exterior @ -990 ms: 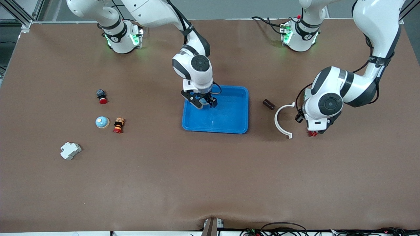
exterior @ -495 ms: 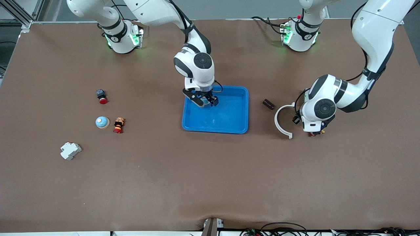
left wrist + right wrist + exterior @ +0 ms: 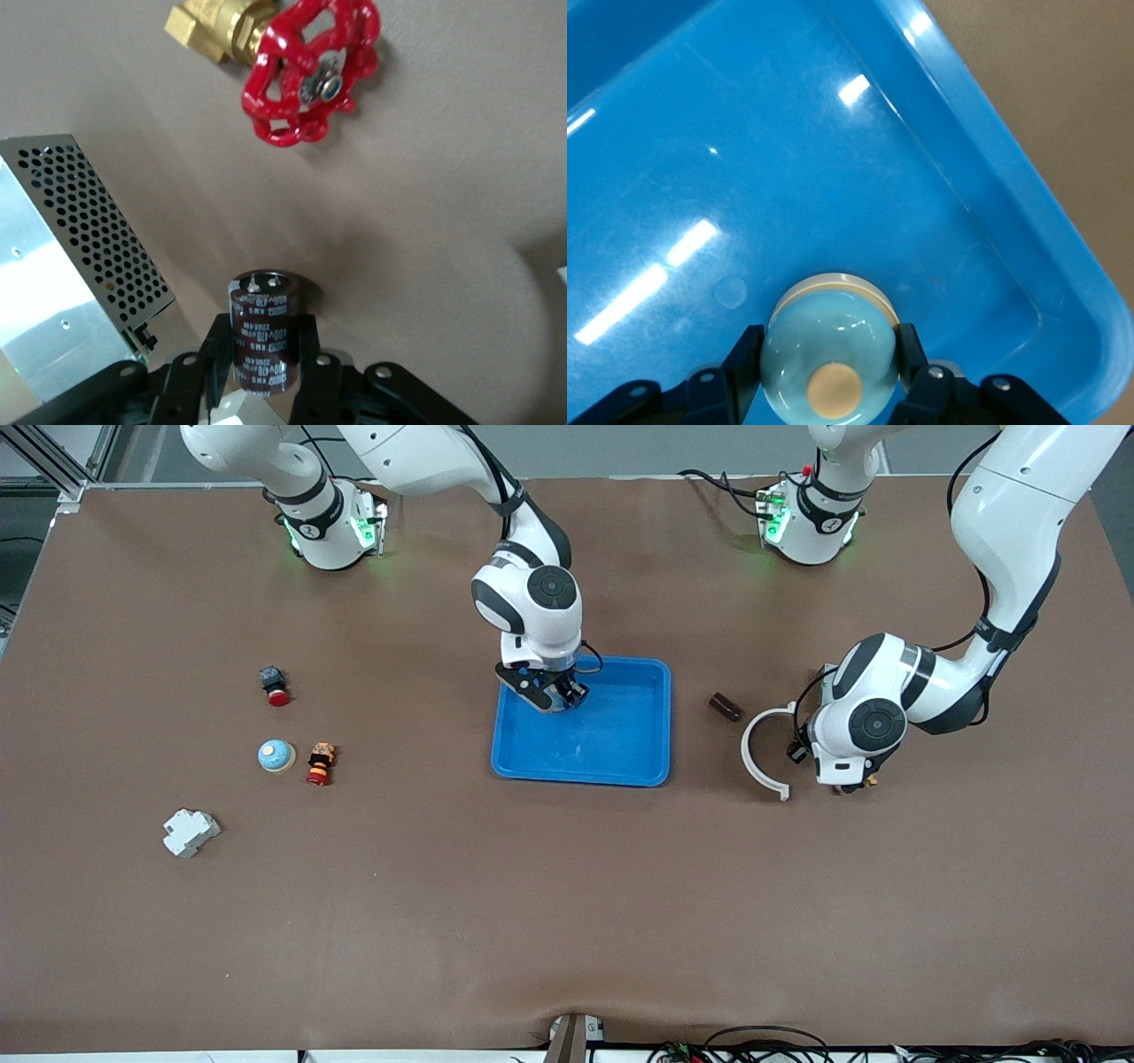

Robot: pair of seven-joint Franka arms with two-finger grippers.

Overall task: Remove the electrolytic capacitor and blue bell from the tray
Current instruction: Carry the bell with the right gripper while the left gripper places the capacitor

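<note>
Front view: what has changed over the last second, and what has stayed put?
The right gripper, over the tray, drew its jaws in on the blue bell. The left arm came down; the left gripper stays shut on the electrolytic capacitor, low over the table beside the white ring. The tray and loose parts stayed put.

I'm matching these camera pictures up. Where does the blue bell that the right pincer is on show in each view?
Front view: blue bell mostly hidden under the right pincer, in the tray.
Left wrist view: not in it.
Right wrist view: between the pincer's fingers, at.
Shared landmark: the tray's rim.
</note>
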